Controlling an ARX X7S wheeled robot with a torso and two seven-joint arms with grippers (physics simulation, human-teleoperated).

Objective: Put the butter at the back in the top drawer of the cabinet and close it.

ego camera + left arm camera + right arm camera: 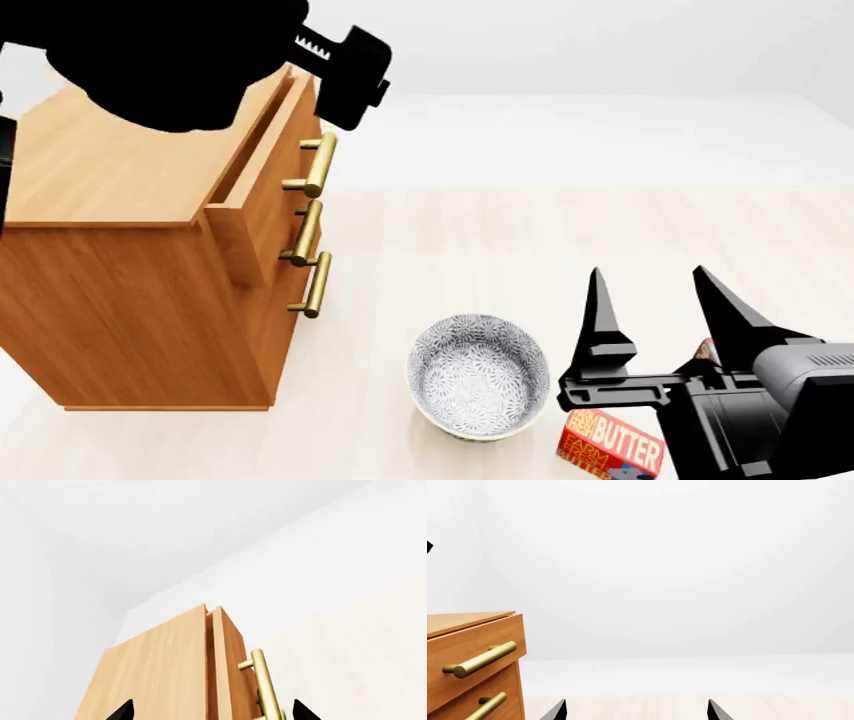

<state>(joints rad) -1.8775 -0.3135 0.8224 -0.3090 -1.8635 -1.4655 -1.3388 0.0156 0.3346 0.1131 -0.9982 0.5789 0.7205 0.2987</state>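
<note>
My left gripper (pixel 212 711) is above the cabinet, short of the top drawer (pixel 267 150), its fingers spread and not yet around the brass bar handle (pixel 265 687); the drawer stands slightly ajar, a narrow gap showing behind its front panel. My right gripper (pixel 657 305) hangs spread and empty, tips pointing up, above the floor (pixel 561 240). The butter (pixel 611 444) lies on the floor just beside the patterned bowl (pixel 479 377), directly under my right arm and partly hidden by it. Risks, as I judge them: closing the left fingers off-centre could slip from the round bar; pulling too little leaves no room for the carton; lowering the right arm blind could nudge the butter against the bowl
</note>
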